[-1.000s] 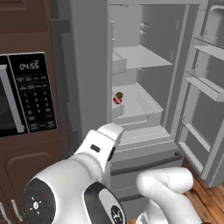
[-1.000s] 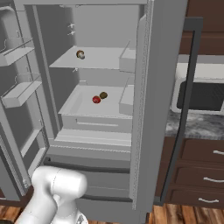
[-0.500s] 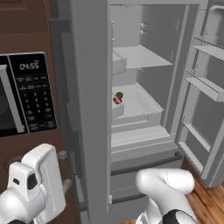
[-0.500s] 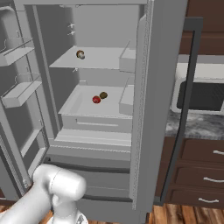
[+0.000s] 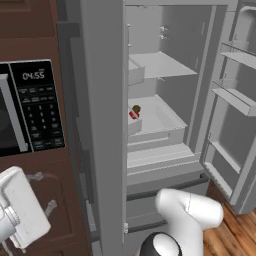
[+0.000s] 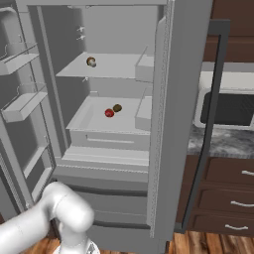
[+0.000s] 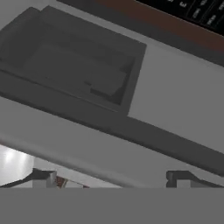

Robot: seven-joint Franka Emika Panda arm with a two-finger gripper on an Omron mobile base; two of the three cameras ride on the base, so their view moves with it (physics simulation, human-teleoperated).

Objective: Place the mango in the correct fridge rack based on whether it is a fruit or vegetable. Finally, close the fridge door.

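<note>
The mango [image 6: 109,113] lies in the fridge's lower tray [image 6: 94,130], touching a brown item [image 6: 117,107] at its two o'clock; it is half hidden in the left base view. The fridge door [image 6: 22,114] stands open. The gripper [image 7: 112,178] gapes wide and empty, its fingertips [image 7: 43,178] cropped.

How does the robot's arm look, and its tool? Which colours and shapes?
The arm is glossy white, with thick rounded segments and a dark round joint cap near its base. The tool ends in two small dark fingertips, blocky and flat-topped. No cables are visible.

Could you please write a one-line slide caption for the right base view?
Open fridge: mango beside a brown item in the drawer, fridge door swung wide.
</note>
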